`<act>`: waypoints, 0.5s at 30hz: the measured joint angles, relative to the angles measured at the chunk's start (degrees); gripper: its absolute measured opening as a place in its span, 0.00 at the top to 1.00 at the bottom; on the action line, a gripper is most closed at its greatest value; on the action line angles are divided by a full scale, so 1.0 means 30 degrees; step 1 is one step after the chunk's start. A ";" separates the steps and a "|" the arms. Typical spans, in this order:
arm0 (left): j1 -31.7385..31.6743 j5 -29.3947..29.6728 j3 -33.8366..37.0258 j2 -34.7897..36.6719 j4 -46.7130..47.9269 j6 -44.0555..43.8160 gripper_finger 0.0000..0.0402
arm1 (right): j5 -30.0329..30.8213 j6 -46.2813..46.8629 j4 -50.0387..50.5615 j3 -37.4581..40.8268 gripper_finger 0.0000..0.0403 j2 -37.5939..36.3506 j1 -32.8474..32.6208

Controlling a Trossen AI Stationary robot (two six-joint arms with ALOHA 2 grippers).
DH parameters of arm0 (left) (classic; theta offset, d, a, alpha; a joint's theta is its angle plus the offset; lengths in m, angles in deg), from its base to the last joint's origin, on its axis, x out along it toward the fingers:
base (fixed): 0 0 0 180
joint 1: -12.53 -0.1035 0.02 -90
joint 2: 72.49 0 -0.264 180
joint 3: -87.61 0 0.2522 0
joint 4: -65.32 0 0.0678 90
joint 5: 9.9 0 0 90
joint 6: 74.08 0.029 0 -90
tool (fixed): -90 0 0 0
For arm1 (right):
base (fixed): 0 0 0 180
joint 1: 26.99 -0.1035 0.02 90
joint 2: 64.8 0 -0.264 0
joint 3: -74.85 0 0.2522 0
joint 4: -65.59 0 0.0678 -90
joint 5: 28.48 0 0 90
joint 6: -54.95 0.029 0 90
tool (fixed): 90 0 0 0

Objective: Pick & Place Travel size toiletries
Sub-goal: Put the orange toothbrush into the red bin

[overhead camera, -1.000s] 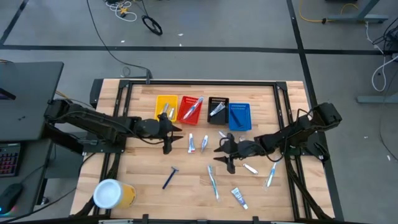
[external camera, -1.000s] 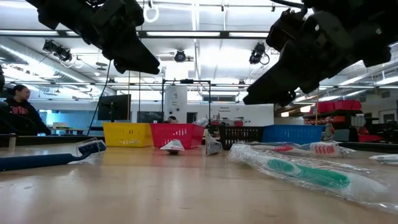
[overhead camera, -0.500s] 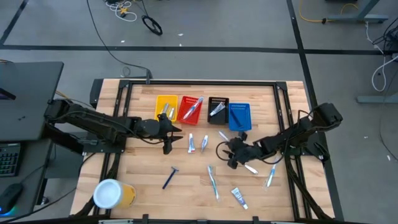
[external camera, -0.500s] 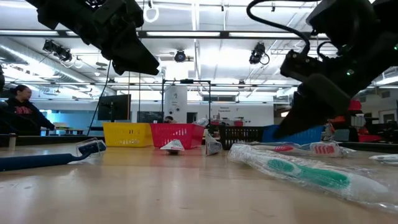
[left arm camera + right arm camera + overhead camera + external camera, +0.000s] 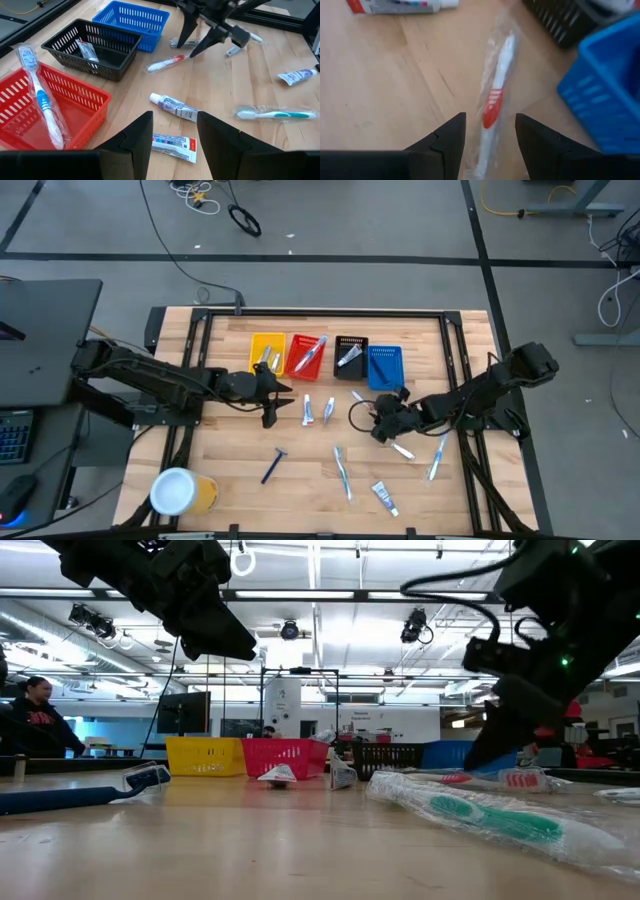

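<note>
Right claw (image 5: 487,142) open and empty, low over the counter (image 5: 230,450), straddling the red-and-white wrapped toothbrush (image 5: 496,102), which lies between its fingers just short of the blue bin (image 5: 605,90). Bare wood on the side away from that bin; the black bin (image 5: 92,47) sits tight beside it, so little room there. Left claw (image 5: 272,402) also open and empty, hovering near the yellow bin (image 5: 265,352), well apart from the blue bin. Toothpaste tubes (image 5: 308,411) lie between the claws.

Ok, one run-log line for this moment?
right gripper: open, straddling wrapped red-and-white toothbrush beside blue bin | left gripper: open, hovering over toothpaste tubes
</note>
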State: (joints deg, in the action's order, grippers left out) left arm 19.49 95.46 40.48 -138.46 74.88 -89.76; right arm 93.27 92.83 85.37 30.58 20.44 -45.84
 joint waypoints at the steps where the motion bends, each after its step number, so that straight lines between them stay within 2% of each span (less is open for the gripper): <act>1: 0.0000 0.0000 0.0000 -0.0001 -0.0003 0.0000 0.60 | -0.0292 0.0248 -0.0127 0.0060 0.55 0.0084 0.0107; 6: 0.0000 -0.0003 0.0000 -0.0001 -0.0032 0.0000 0.60 | -0.1525 0.0382 -0.0143 0.0149 0.55 0.0355 0.0525; 15: -0.0007 0.0004 0.0000 0.0001 -0.0027 0.0005 0.60 | -0.1620 0.0382 0.0428 0.0156 0.56 0.0355 0.0539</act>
State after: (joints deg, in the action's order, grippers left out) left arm 19.47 95.47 40.48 -138.46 74.80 -89.75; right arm 88.41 93.98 86.65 31.05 21.51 -44.23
